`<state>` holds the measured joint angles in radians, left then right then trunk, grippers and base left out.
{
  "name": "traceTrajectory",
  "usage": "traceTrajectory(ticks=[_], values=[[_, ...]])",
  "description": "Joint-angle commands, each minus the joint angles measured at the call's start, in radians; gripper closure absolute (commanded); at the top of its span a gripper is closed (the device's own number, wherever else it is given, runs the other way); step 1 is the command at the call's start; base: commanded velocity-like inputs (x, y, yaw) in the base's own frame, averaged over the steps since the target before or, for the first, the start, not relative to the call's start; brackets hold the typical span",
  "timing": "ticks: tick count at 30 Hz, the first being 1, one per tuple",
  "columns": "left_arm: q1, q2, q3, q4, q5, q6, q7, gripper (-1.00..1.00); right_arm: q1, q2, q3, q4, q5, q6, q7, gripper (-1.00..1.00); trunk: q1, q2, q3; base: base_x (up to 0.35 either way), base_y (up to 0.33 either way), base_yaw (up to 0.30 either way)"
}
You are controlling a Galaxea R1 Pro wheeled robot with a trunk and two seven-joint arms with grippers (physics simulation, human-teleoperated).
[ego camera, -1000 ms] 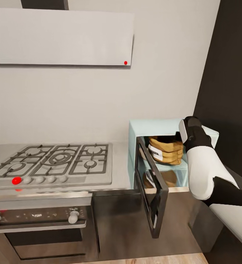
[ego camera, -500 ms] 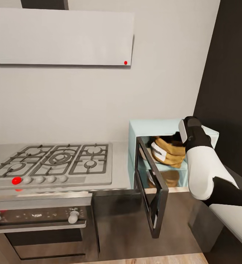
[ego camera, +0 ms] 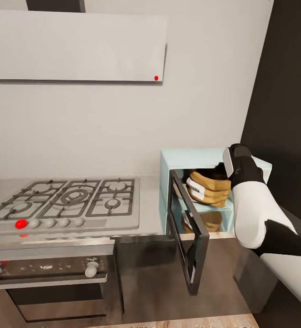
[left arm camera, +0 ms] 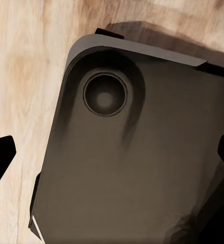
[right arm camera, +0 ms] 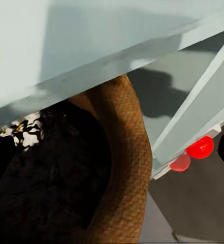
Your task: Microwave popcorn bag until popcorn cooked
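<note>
Head view down over microwave [ego camera: 200,157], right wrist close inside it, left wrist floorward

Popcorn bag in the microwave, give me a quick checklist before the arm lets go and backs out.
1. Popcorn bag inside the microwave cavity: ok.
2. Bag upright: not ok, it tilts.
3. Bag resting on the cavity floor: cannot tell.
4. Microwave door open wide enough for withdrawal: ok.
5. Right tool's grip on the bag: cannot tell, the forearm hides it.
6. Left tool open, away from the microwave: ok.

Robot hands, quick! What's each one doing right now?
Left: fingers spread open, holding nothing.
Right: at the popcorn bag inside the microwave; its grip cannot be told.
</note>
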<state>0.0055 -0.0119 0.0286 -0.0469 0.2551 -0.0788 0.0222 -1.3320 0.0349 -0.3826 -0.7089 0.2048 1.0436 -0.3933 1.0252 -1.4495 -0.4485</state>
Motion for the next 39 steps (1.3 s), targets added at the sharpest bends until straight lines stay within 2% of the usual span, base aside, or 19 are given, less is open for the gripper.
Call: traceTrajectory(ticks=[1,14,17,21,22,23,24,26,28,30,31,35,39], values=[[0.001,0.0,0.003,-0.002,0.001,-0.001,0.002,-1.0,-0.001,0.002,-0.004,-0.001,0.008,0.004,0.004,-1.0,0.0,-0.001,-0.001,-0.212,0.0,0.0],[0.001,-0.002,0.004,-0.001,0.0,-0.002,0.002,-1.0,-0.001,0.002,-0.008,-0.007,0.008,0.004,0.006,-1.0,0.0,-0.001,-0.001,-0.334,0.0,0.0],[0.001,-0.002,0.004,-0.001,0.0,-0.002,0.002,-1.0,-0.001,0.01,-0.011,-0.054,0.006,0.004,0.01,-1.0,0.0,-0.001,-0.001,-0.346,0.0,0.0],[0.001,-0.001,0.004,-0.001,0.0,-0.002,0.002,-1.0,0.0,0.016,-0.01,-0.067,0.005,0.004,0.011,-1.0,0.0,-0.001,-0.001,-0.338,0.0,0.0],[0.001,0.0,0.004,-0.001,0.0,-0.002,0.002,-1.0,0.062,0.017,-0.007,-0.063,0.006,0.004,0.03,-1.0,0.0,-0.001,-0.001,-0.113,0.0,0.0],[0.001,0.0,0.004,-0.001,0.0,-0.002,0.002,-1.0,0.149,0.018,-0.002,-0.061,0.007,0.004,0.088,-1.0,0.0,-0.001,-0.001,-0.03,0.0,0.0],[0.001,0.0,0.004,-0.001,0.0,-0.002,0.002,-1.0,0.17,0.018,-0.001,-0.06,0.008,0.004,0.115,-1.0,0.0,-0.001,-0.001,-0.019,0.0,0.0],[0.001,0.0,0.004,-0.001,0.0,-0.002,0.002,-1.0,0.205,0.019,0.0,-0.061,0.009,-0.038,0.202,-1.0,0.0,-0.001,-0.001,-0.008,0.0,0.0],[0.001,0.0,0.004,-0.001,0.0,-0.002,0.002,-1.0,0.222,0.015,0.0,-0.061,0.011,-0.123,0.306,-1.0,0.0,-0.001,-0.001,-0.003,0.0,0.0],[0.001,0.0,0.004,-0.001,0.0,-0.002,0.002,-1.0,0.255,0.011,-0.002,-0.061,0.017,-0.251,0.429,-1.0,0.0,-0.001,-0.001,-0.001,0.0,0.0],[0.001,0.0,0.004,-0.001,0.0,-0.002,0.002,-1.0,0.281,0.011,-0.002,-0.061,0.019,-0.312,0.467,-1.0,0.0,-0.001,-0.001,0.0,0.0,0.0],[0.001,0.0,0.004,-0.001,0.0,-0.002,0.002,-1.0,0.33,0.01,-0.009,-0.061,0.012,-0.487,0.507,-1.0,0.0,-0.001,-0.001,0.0,0.0,0.0],[0.001,0.0,0.004,-0.001,0.0,-0.002,0.002,-1.0,0.346,0.004,-0.013,-0.06,0.008,-0.547,0.514,-1.0,0.0,-0.001,-0.001,0.0,0.0,0.0]])
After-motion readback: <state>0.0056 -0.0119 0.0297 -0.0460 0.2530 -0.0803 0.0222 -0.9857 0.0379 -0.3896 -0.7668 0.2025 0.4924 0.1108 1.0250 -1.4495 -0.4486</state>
